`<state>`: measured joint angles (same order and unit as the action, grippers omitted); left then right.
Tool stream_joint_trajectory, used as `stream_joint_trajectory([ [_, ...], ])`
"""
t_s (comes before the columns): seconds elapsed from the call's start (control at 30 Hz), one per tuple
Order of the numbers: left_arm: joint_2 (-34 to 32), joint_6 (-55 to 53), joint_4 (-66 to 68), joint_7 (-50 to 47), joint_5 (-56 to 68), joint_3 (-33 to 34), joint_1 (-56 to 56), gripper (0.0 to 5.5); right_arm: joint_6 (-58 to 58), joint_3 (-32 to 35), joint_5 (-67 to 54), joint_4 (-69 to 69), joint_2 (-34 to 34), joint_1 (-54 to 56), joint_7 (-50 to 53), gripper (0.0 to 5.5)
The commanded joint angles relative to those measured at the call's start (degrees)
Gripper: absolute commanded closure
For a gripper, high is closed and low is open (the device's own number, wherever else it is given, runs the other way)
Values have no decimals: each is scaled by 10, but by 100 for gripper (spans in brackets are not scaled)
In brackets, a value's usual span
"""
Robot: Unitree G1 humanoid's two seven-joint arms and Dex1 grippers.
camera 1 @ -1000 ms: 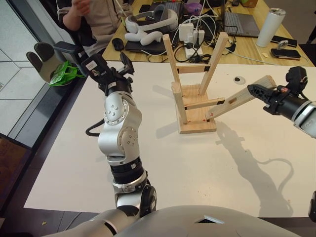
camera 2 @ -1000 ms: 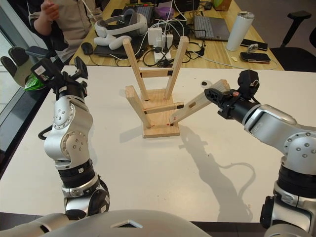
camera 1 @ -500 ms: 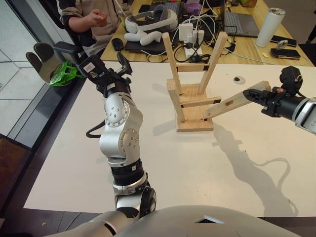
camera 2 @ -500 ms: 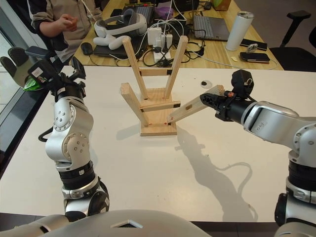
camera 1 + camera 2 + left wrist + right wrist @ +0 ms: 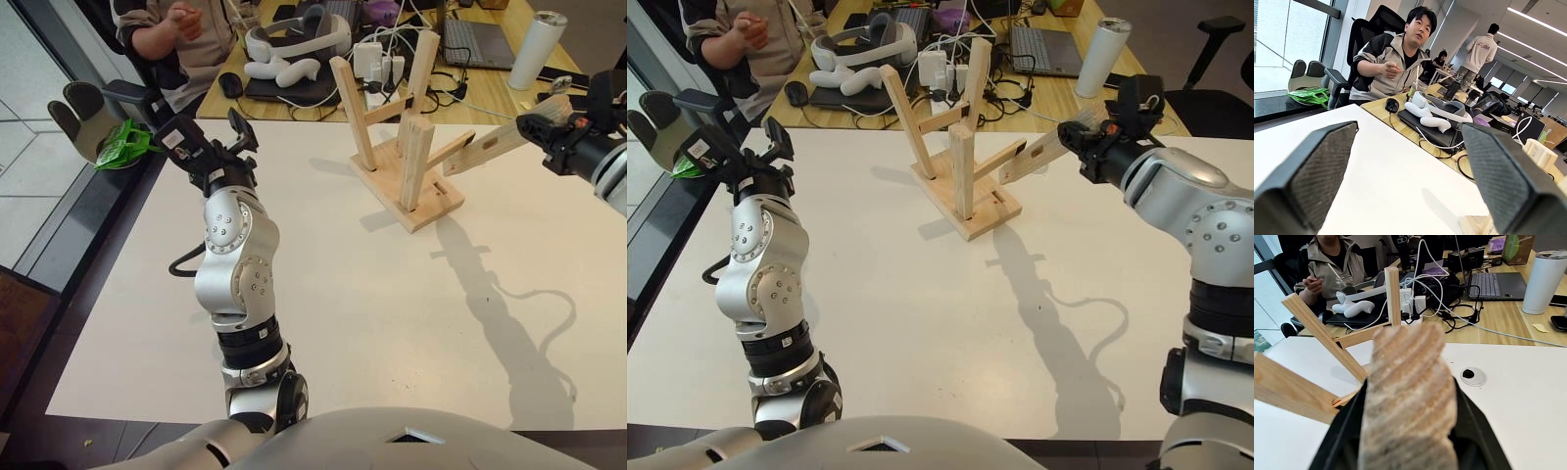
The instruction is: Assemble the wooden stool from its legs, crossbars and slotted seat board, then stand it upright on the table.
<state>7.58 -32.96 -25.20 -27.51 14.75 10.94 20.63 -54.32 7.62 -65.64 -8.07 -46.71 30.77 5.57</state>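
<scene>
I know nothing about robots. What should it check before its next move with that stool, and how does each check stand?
1. Right gripper shut on a stool leg: ok.
2. Left gripper open and apart from the stool: ok.
3. Stool standing upright: not ok; legs point up, seat board lowest.
4. Seat board flat on the table: cannot tell.
5. Joints fully seated: cannot tell.

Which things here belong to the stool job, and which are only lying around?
For the job: wooden stool, tilted on the table; stool leg, held by the right gripper.

Lying about: headset, laptop, tumbler, mouse, cables, green bag.
</scene>
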Motion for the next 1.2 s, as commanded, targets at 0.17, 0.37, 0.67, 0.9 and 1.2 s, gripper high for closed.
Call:
stream_joint_trajectory([
  [0.17,11,-10,10,10,-3,1,-9,160,-58,39,2,-16,47,-22,-6,451],
  [0.37,4,-18,7,12,-2,8,-4,160,-1,62,100,62,42,-52,-76,451],
  [0.67,-81,-32,38,53,-13,43,70,160,-119,130,-105,-24,13,-67,-380,451],
  [0.9,-92,-41,46,75,-24,6,125,160,-107,130,-149,-75,30,-58,-382,451],
  [1.2,-92,-53,39,107,-54,-61,155,160,26,30,-39,-25,213,75,-306,451],
])
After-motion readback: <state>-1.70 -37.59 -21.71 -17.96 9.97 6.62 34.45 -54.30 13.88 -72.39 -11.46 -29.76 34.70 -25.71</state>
